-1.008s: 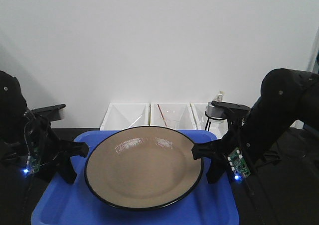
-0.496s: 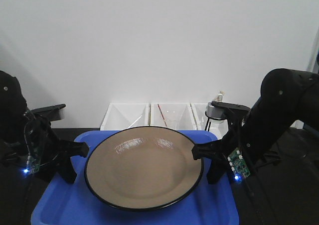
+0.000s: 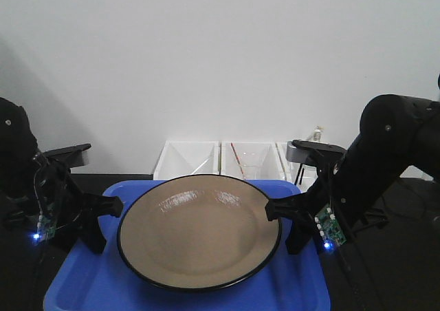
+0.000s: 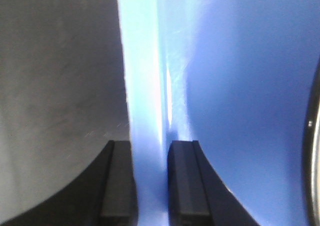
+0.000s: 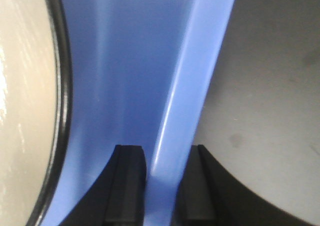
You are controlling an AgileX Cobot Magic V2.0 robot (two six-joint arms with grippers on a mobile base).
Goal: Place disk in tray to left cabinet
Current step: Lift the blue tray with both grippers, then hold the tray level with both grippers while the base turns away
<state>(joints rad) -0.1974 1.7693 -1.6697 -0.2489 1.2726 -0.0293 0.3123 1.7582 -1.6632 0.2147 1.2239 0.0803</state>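
Behind everything, a plain white wall (image 3: 220, 63) is filling the upper half of the front view, with a row of white bins (image 3: 192, 161) sitting at its foot. Starting at the tools, the left gripper (image 4: 150, 186) is pinching the left rim of the blue tray (image 3: 82, 283), one of its fingers (image 4: 120, 186) lying outside the rim and the other inside, as the left wrist view is showing. The right gripper (image 5: 162, 186) is clamping the opposite rim in the same way. Between them the plate (image 3: 199, 232) is lying flat in the tray, taking up nearly its whole width, its black edge sitting close to both inner fingers. The shelf unit is not appearing in any view, so the carry to it is probably mostly ahead; the tray is already hanging clear of the surface. The main risk is looking like uneven motion: if one side is rising or travelling faster than the other, the tray is tilting and the glossy plate is sliding against a finger or over the low rim. A thin plastic rim is also giving little to hold, so a twist between the arms could be pulling it out of a pinch. The left arm (image 3: 17, 166) is folding low at the left edge, and the right arm (image 3: 392, 139) is arching over and reaching down and inward.
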